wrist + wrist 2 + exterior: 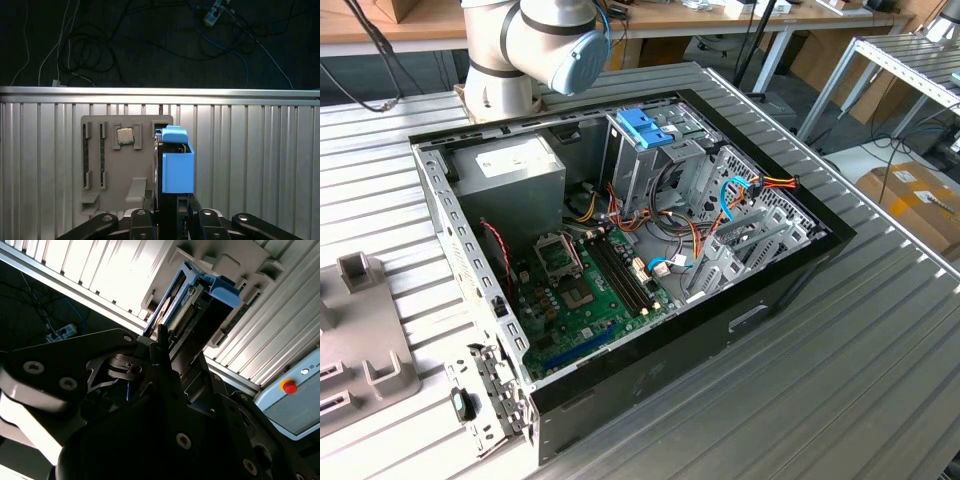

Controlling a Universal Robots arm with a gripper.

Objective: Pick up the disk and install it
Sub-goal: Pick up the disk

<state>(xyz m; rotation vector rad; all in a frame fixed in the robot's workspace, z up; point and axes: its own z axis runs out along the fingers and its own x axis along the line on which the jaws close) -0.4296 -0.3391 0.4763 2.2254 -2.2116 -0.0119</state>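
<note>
Here, disk (pixel 177 167): held upright well above the grey tray (pixel 125 175), blue rail facing the first wrist view; the second wrist view shows its connector end (pixel 182 310).
Pincer (pixel 172 202): closed narrow on the disk's near end.
Tray: carries a chip (pixel 125 135) in the first wrist view.
Arm (pixel 540 40): in the exterior view, beyond the open computer case (pixel 650 390) with a blue bracket (pixel 645 127) atop its cage.
Table (pixel 250 165): bare ribs beside the disk; its edge runs just past the tray, with cabled floor (pixel 150 45) beyond.
</note>
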